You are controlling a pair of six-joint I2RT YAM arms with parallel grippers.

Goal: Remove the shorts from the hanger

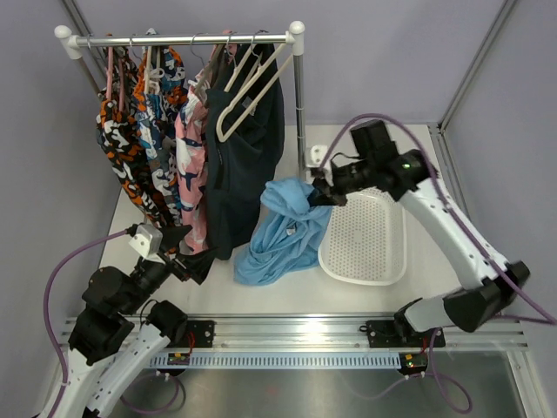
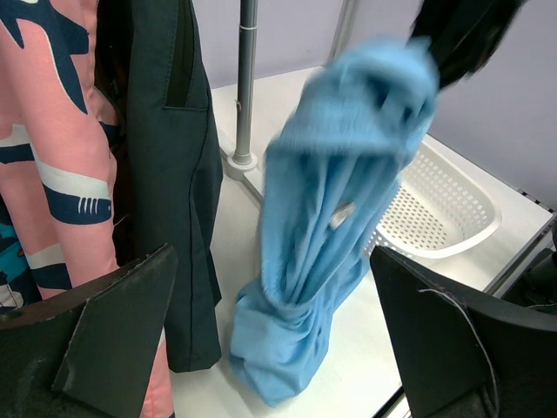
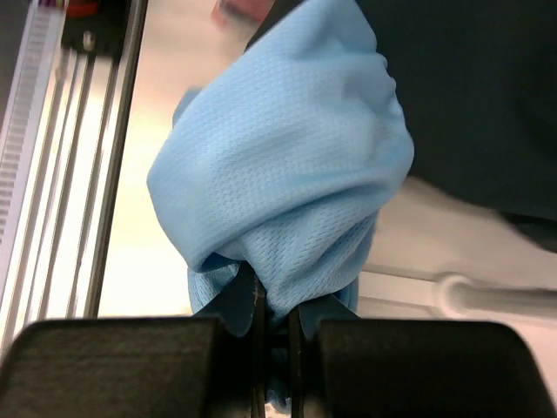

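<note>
The light sky-blue shorts are off the rail, their upper end pinched in my right gripper, which is shut on the cloth; their lower end rests bunched on the table. The dark navy shorts hang from a white hanger on the rail; they also show in the left wrist view. My left gripper is open near the hem of the hanging clothes, nothing between its fingers.
A white perforated basket lies to the right of the blue shorts. Pink patterned and orange-black-white patterned garments hang on the rail. The rack's upright pole stands just behind the blue cloth.
</note>
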